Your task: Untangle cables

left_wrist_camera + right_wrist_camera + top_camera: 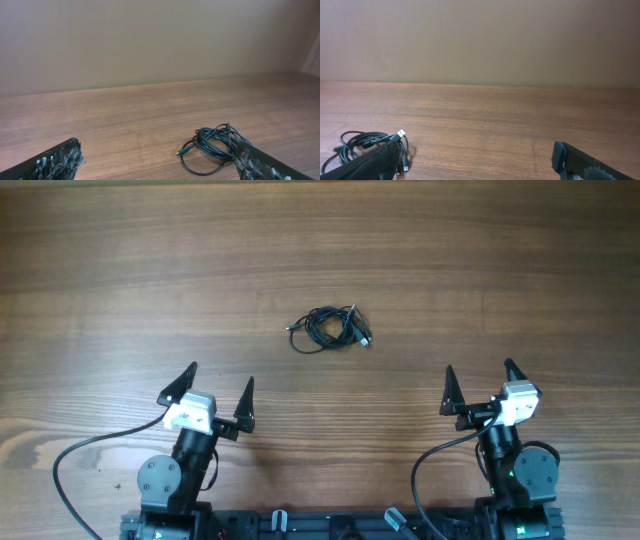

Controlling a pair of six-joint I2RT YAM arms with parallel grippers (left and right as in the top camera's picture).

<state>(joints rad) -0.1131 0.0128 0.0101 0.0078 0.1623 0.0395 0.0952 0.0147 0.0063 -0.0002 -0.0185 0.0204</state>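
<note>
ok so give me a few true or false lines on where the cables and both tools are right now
1. The cables lie in one tangled bunch on the table. True.
2. The left tool is shut on the cables. False: it is open, holds nothing and is apart from them.
3. The right tool is open and empty. True.
4. The bunch lies off to the right of the right tool. False: it lies ahead of both tools, roughly midway between them.
5. In the right wrist view a silvery plug end sticks out of the bunch. True.
</note>
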